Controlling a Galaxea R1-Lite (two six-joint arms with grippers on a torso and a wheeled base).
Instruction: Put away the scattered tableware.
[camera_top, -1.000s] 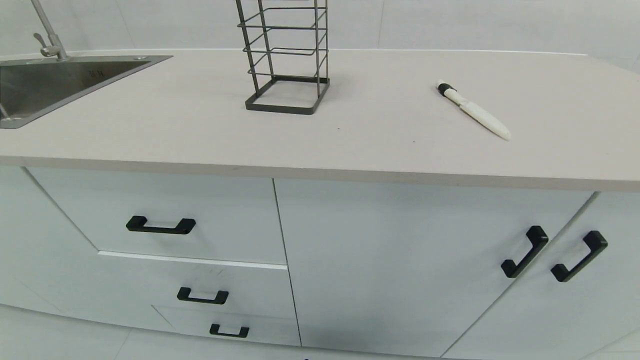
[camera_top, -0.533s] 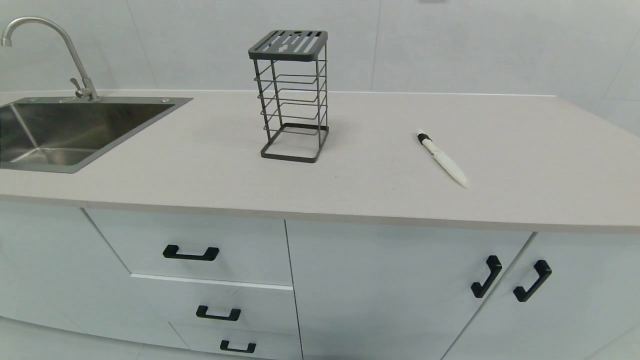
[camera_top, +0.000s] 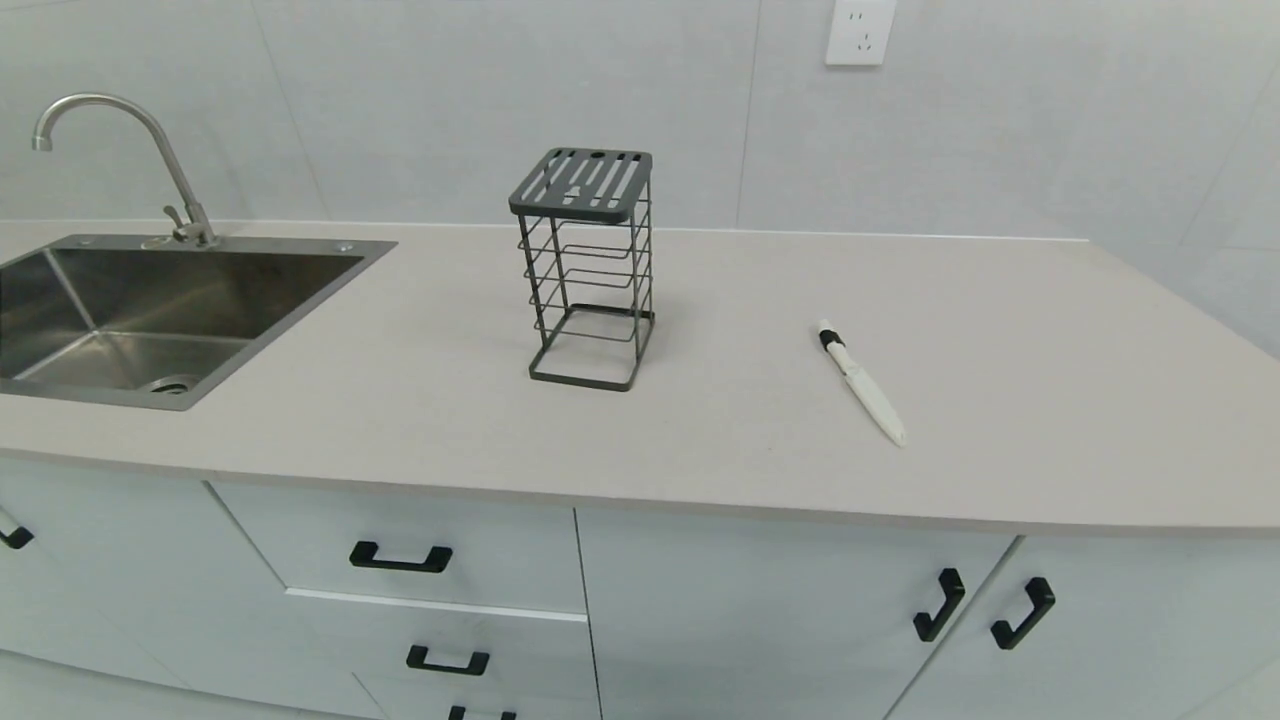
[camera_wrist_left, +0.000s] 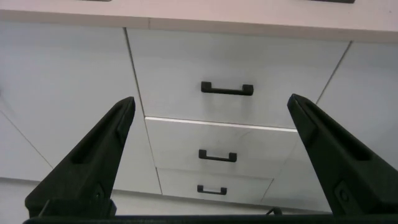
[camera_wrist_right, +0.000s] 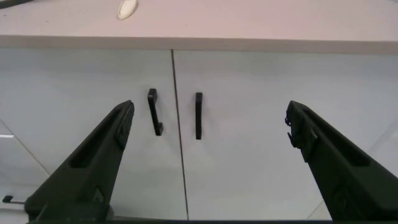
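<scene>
I see the white utensil (camera_top: 862, 382) lying flat on the desk (camera_top: 1040, 330), right of the upright wire rack (camera_top: 588, 270), well apart from it. Left hand (camera_wrist_left: 210, 104) is spread wide, facing the drawers (camera_wrist_left: 186, 140). Right hand (camera_wrist_right: 209, 107) is spread wide too, facing the cabinet doors (camera_wrist_right: 261, 137).

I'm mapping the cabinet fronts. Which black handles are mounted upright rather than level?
The two side-by-side door handles stand upright; the three stacked drawer handles lie level.

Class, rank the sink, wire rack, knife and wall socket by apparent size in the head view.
1. sink, though cropped at the edge.
2. wire rack.
3. knife and wall socket: unsure; the knife is longer but thinner, the socket cropped.
</scene>
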